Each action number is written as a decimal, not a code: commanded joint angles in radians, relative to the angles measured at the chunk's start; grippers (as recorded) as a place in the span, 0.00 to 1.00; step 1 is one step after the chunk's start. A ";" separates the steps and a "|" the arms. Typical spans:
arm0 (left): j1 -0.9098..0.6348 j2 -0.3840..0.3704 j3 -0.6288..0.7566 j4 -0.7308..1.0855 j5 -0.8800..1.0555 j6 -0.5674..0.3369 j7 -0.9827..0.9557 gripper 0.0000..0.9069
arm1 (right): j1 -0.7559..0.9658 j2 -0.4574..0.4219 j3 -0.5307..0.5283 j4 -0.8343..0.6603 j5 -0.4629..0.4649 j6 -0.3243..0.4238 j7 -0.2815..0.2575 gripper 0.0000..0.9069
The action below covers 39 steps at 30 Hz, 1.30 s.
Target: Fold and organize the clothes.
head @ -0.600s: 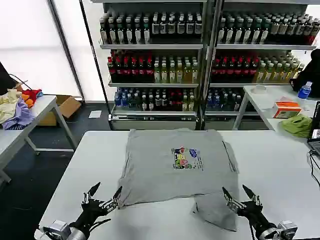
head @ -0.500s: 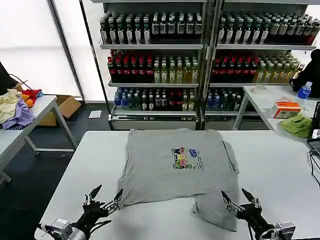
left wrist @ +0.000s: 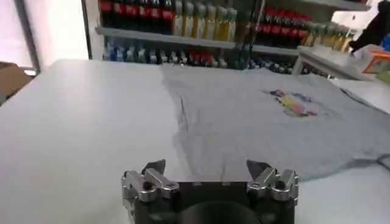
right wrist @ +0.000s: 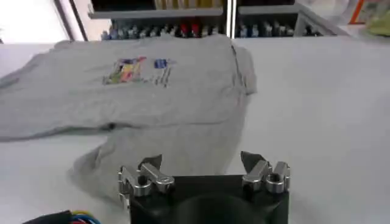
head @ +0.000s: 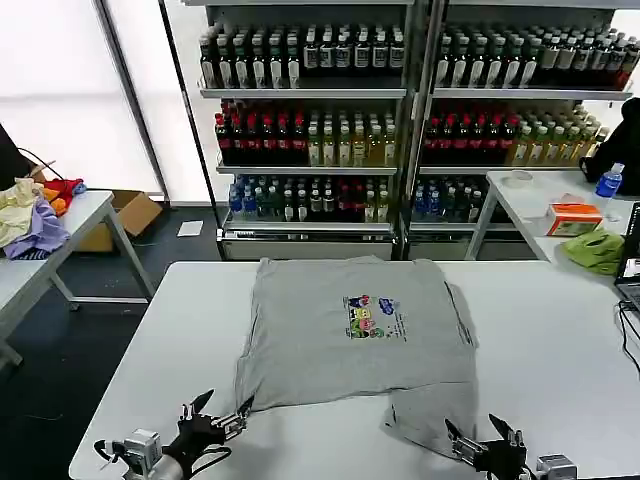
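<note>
A light grey shirt (head: 355, 335) with a small multicoloured chest print (head: 372, 316) lies flat on the white table (head: 560, 330), its near right corner hanging lower toward the front edge. The same shirt (left wrist: 268, 122) spreads ahead in the left wrist view, and the shirt (right wrist: 152, 91) fills the middle of the right wrist view. My left gripper (head: 224, 412) is open at the table's front edge, just short of the shirt's near left corner. My right gripper (head: 484, 436) is open at the front edge, beside the shirt's near right corner. Neither holds anything.
Shelves of bottled drinks (head: 400, 120) stand behind the table. A side table at the left holds a pile of yellow, purple and red garments (head: 35, 215). At the right, another table carries a lime-green cloth (head: 592, 250), an orange box (head: 572, 218) and a bottle (head: 608, 180).
Both grippers have come down toward the table top and lower in view, staying open. The shirt lies as before.
</note>
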 commanded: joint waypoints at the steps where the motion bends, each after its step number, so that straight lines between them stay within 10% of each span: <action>1: -0.085 -0.026 0.056 0.054 0.003 0.035 -0.057 1.00 | -0.012 0.021 -0.023 -0.003 -0.002 -0.039 0.048 0.47; 7: -0.095 -0.037 0.078 0.075 0.010 0.034 -0.060 0.94 | -0.003 0.040 -0.035 -0.011 0.002 -0.039 0.057 0.00; 10: -0.082 -0.047 0.088 0.072 0.026 0.032 -0.063 0.58 | -0.005 0.040 -0.039 -0.014 0.003 -0.039 0.057 0.00; 13: -0.054 -0.048 0.111 0.047 0.057 0.030 -0.068 0.48 | -0.007 0.040 -0.044 -0.016 0.002 -0.039 0.055 0.00; 18: -0.040 -0.051 0.123 0.048 0.104 0.028 -0.073 0.02 | -0.007 0.044 -0.067 -0.028 0.001 -0.039 0.057 0.00; 39: 0.001 -0.076 0.077 -0.075 0.186 -0.043 -0.085 0.00 | -0.036 0.041 -0.032 0.029 0.083 0.055 -0.001 0.00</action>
